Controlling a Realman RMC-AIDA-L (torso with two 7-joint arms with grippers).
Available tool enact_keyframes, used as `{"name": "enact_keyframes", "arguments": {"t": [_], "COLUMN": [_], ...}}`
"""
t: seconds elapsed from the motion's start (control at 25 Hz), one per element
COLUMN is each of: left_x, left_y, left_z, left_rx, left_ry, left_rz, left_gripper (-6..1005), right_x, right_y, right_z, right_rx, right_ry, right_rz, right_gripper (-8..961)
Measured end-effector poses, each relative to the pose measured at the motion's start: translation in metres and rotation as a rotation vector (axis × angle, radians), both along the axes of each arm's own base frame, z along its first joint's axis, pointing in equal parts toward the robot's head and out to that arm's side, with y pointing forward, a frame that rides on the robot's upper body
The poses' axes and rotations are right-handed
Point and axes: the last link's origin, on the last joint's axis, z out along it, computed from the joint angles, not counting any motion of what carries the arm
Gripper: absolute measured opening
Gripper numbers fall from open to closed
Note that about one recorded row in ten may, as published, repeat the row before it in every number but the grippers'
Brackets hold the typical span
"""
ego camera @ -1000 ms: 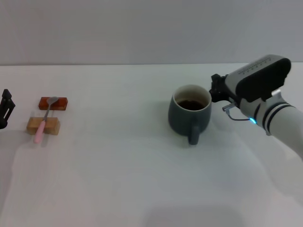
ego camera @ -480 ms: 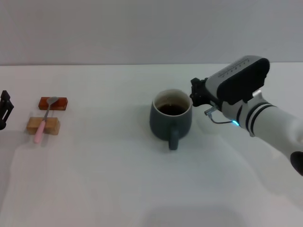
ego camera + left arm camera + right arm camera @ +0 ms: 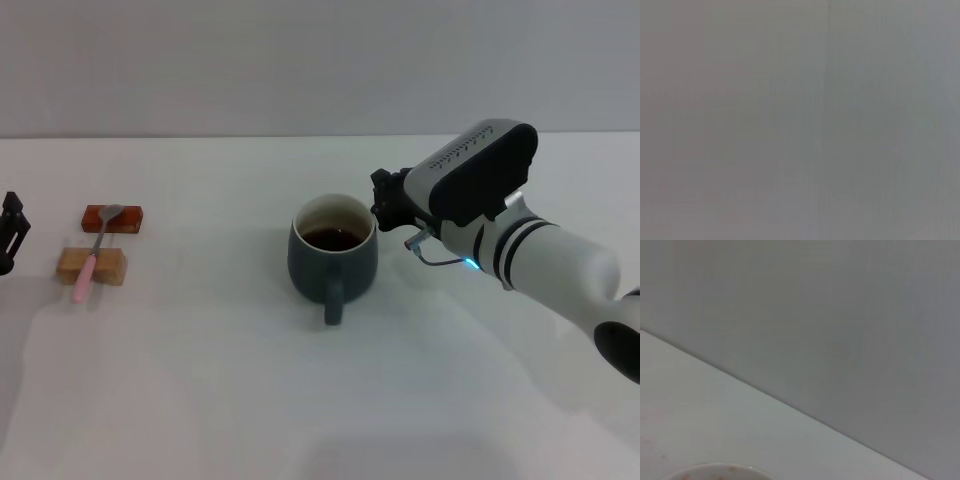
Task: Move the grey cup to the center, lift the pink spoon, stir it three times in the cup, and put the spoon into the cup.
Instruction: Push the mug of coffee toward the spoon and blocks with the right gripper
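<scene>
Mid-table, the grey cup (image 3: 333,250) stands upright, handle toward the robot.

My right hand (image 3: 384,208) sits against the grey cup (image 3: 332,250), blocking its right flank. Bare desk (image 3: 210,330) stretches wide between cup and pink spoon (image 3: 94,254), which lies across two blocks (image 3: 92,265) near my left hand (image 3: 10,232).

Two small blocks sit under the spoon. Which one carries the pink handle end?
The tan wooden block, the one nearer the robot. The pink spoon lays its handle across it, while its metal bowl rests on the reddish-brown block farther back.
</scene>
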Motion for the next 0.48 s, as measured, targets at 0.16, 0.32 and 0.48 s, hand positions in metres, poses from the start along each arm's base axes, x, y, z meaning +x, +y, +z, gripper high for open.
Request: {"name": "enact_keyframes", "arguments": {"t": [0.16, 0.32, 0.48], "left_x": [0.0013, 0.0019, 0.0011], "left_y": [0.0016, 0.0024, 0.0016], "left_z": [-0.001, -0.0013, -0.0013], "left_rx": [-0.003, -0.004, -0.004], "left_ry": [-0.001, -0.001, -0.001], "left_rz": [-0.002, -0.004, -0.001], "left_gripper": [833, 833, 834], "right_x": [-0.0034, -0.006, 0.0002], "right_y": [-0.0023, -0.0042, -0.0067], "right_z": [-0.0035, -0.0059, -0.0023], "right_rx": [-0.015, -0.023, 0.002], "right_ry": [-0.001, 0.004, 0.027], "right_rz": [0.011, 0.017, 0.018], "right_gripper": [0, 0, 0]}}
